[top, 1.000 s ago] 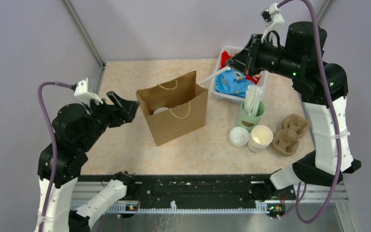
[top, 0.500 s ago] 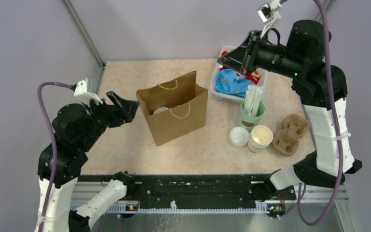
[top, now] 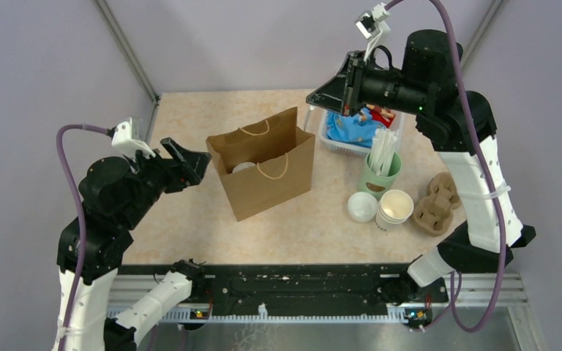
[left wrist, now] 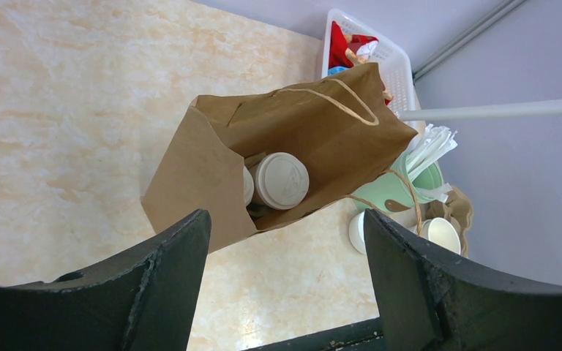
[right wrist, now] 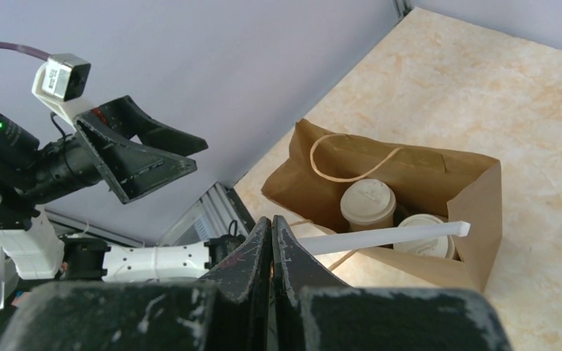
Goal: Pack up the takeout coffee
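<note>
Left gripper (top: 196, 165): jaws apart, 9 o'clock of bag (top: 267, 189).
Right gripper (right wrist: 271, 227): clamped on straw (right wrist: 388, 235), bag's 1 o'clock.
Takeout coffee (left wrist: 282, 180): inside bag.

the takeout coffee (left wrist: 282, 180) stands in the bag (top: 263, 186), straw holder (top: 377, 179) and cup stack (top: 395, 207) to its right.

Two arms, left arm (top: 106, 219) and right arm (top: 483, 197): white-shelled lower links dotted with small dark screw holes, black cylindrical joint housings above. Purple cable (top: 61, 142) looped to each wrist. Silver box camera (top: 127, 134) on a white bracket per wrist. Green indicator light (top: 418, 109). Jaws black, wedge-shaped, scuffed with pale flecks. Black base rail (top: 300, 289).
</note>
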`<state>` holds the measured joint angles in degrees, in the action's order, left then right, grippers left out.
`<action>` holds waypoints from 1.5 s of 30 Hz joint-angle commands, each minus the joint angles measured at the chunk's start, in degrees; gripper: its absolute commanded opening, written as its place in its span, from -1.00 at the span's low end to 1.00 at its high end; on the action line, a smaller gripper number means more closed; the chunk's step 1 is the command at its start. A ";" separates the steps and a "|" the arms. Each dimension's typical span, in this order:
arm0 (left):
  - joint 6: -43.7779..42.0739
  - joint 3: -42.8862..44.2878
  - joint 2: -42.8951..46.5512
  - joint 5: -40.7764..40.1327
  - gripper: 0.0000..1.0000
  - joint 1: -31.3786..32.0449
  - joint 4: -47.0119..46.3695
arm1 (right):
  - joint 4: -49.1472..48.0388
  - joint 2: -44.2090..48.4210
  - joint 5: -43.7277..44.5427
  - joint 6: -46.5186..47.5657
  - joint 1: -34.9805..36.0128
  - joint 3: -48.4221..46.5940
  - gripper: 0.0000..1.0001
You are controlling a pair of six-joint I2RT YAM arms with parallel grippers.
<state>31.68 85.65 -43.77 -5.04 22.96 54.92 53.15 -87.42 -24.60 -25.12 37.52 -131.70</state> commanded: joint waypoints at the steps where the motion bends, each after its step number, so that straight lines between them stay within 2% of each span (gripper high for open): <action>1: 0.66 0.60 -0.14 -0.80 0.64 -0.02 -1.45 | -3.77 0.69 -1.36 -0.66 0.79 -2.69 -1.00; 8: 0.93 0.42 0.08 -0.76 0.64 -0.02 -1.28 | -3.57 1.05 -1.98 -1.70 0.85 -4.96 -1.00; 14: 0.67 0.49 0.08 -0.24 0.64 -0.02 -1.17 | -6.59 3.75 -1.61 -1.59 0.83 3.82 -1.00; 19: 0.44 1.22 0.33 -0.57 0.64 -0.02 -0.67 | -7.26 2.47 0.17 -0.50 1.70 5.07 -1.00; 26: 0.73 1.36 1.45 -1.51 0.64 -0.02 0.37 | 4.73 -2.42 10.12 4.22 4.02 -2.11 -1.00; 30: 0.84 0.88 1.76 -1.32 0.65 -0.02 0.21 | 6.81 -3.73 17.53 6.64 8.39 0.24 -1.00; 33: 0.29 0.99 1.53 -0.87 0.64 -0.02 0.02 | 8.61 -4.53 21.93 5.78 8.65 1.17 -0.50; 36: 0.00 1.13 1.61 -1.06 0.64 -0.02 0.29 | 11.14 -3.63 27.00 5.22 8.63 -0.55 -0.15; 39: -0.11 0.33 1.79 -0.67 0.64 -0.02 -0.34 | 15.37 -0.62 33.99 5.99 8.54 2.95 -0.07; 45: -0.37 -0.38 1.49 0.36 0.65 -0.02 -1.20 | 22.15 9.94 43.62 8.65 4.25 24.66 0.04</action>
<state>32.42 85.65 -42.15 -5.43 22.96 55.83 68.58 -83.88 9.76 -18.79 44.64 -116.14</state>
